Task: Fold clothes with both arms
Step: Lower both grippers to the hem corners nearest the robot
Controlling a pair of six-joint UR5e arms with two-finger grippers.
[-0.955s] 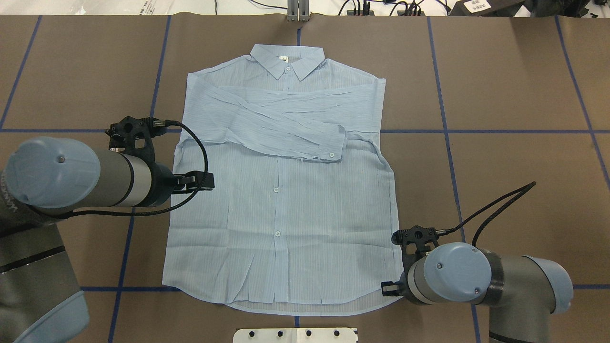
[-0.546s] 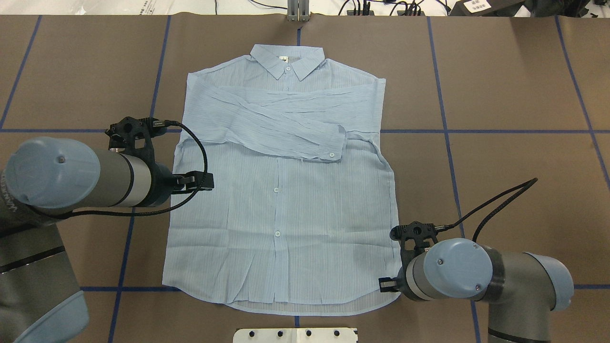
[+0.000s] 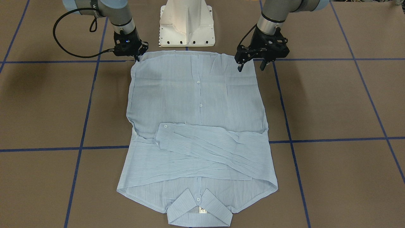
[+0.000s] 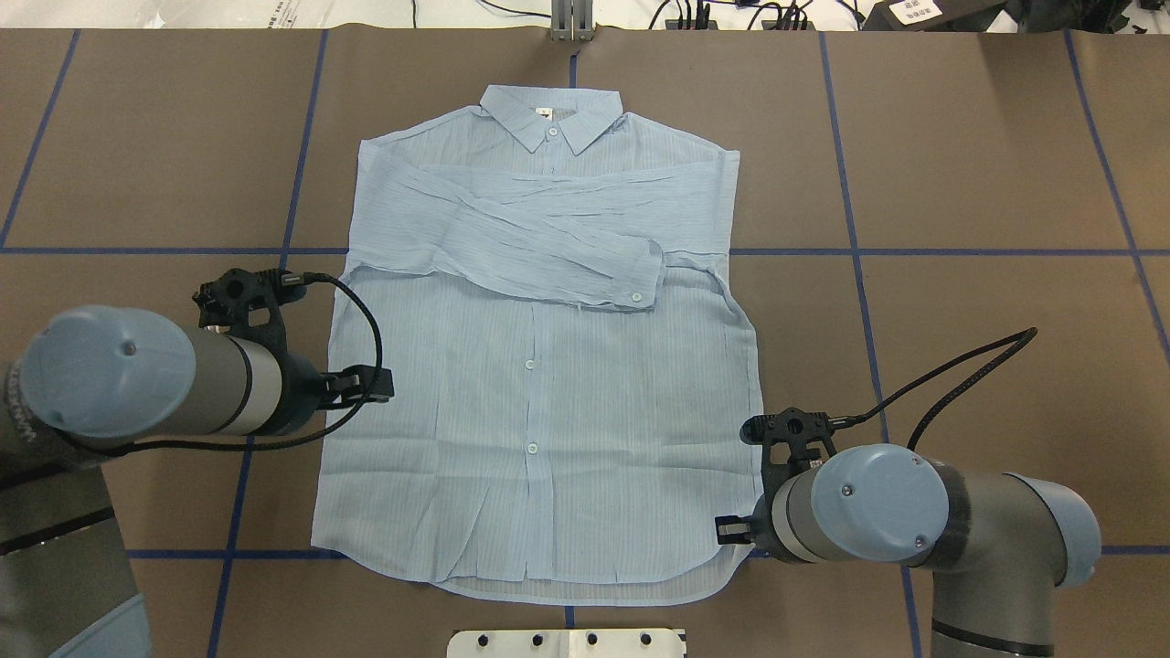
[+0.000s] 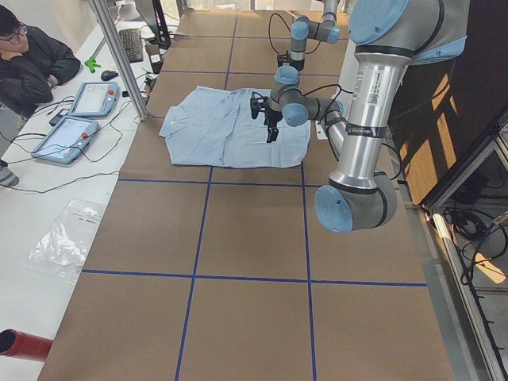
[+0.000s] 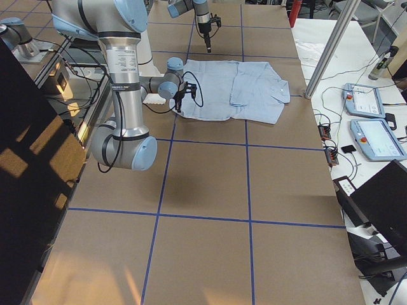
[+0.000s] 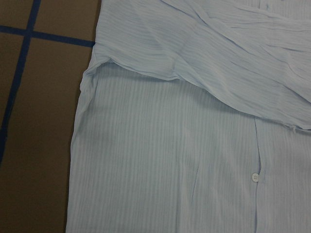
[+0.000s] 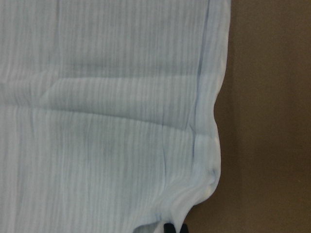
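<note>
One neck label point(image 3: 202, 210), too small to read, on the shirt point(image 3: 196, 104); brown surface point(image 3: 332, 104), blue lines point(image 3: 329, 139); left hand point(image 3: 251, 67) spread, right hand point(image 3: 137, 58) shut.

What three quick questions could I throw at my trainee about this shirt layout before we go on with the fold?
1. True or false: the shirt lies with its collar at the end nearest the robot's base.
2. What lies across the shirt's chest? A) a towel B) its folded sleeves C) nothing
3. In the front-facing view, which gripper shows its two fingers plainly spread apart?

Key: 1 false, the collar is at the far end. 2 B. 3 the left gripper.
</note>
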